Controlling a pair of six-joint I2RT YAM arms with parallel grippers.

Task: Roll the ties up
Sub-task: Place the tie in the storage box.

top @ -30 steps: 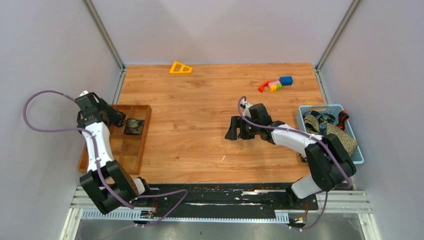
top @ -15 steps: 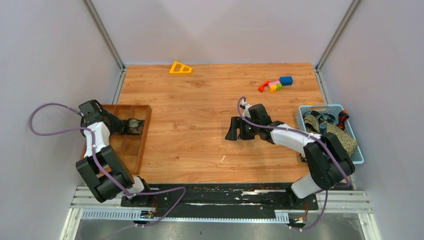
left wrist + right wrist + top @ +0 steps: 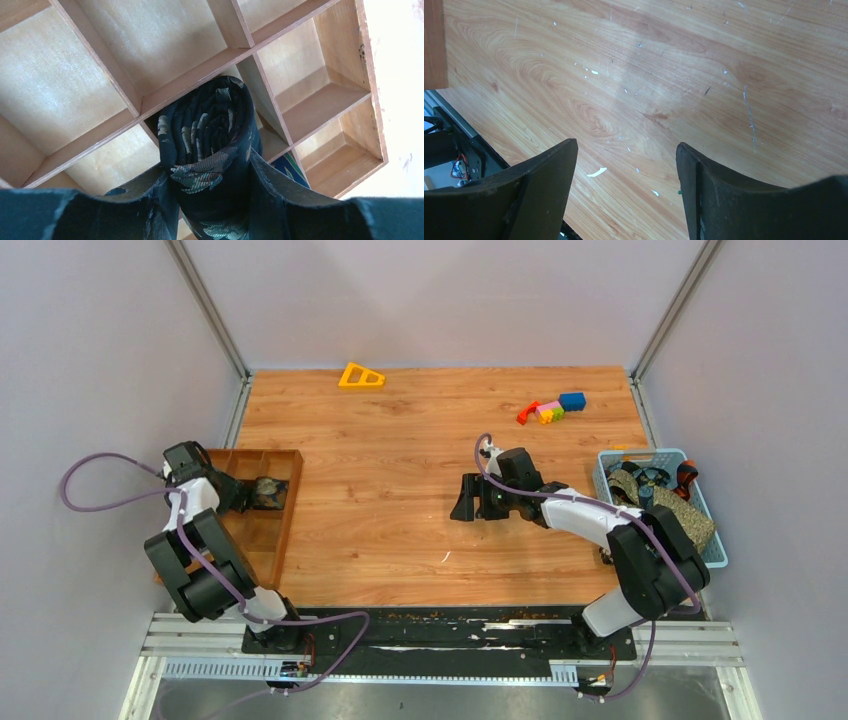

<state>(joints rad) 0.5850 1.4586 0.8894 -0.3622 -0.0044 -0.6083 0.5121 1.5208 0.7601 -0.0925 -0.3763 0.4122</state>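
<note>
A rolled black tie (image 3: 207, 140) with pale speckled patterns sits between my left gripper's (image 3: 209, 170) fingers, held over the wooden divided tray (image 3: 210, 60). In the top view the left gripper (image 3: 248, 492) is over the tray's (image 3: 292, 520) far compartments, with the rolled tie (image 3: 268, 490) at its tip. Several loose ties (image 3: 665, 505), black and olive-tan, lie heaped in the blue basket (image 3: 720, 550) at the right. My right gripper (image 3: 467, 502) is open and empty over the bare table; its fingers (image 3: 549, 175) stand wide apart.
A yellow triangular piece (image 3: 360, 376) lies at the table's far edge. Coloured blocks (image 3: 552, 408) lie at the far right. Another blue-green fabric piece (image 3: 290, 170) shows in the tray compartment behind the rolled tie. The table's near edge shows in the right wrist view (image 3: 454, 130).
The left arm has folded back and lowered, carrying the rolled tie over the tray's far compartments. The right arm has not moved.
</note>
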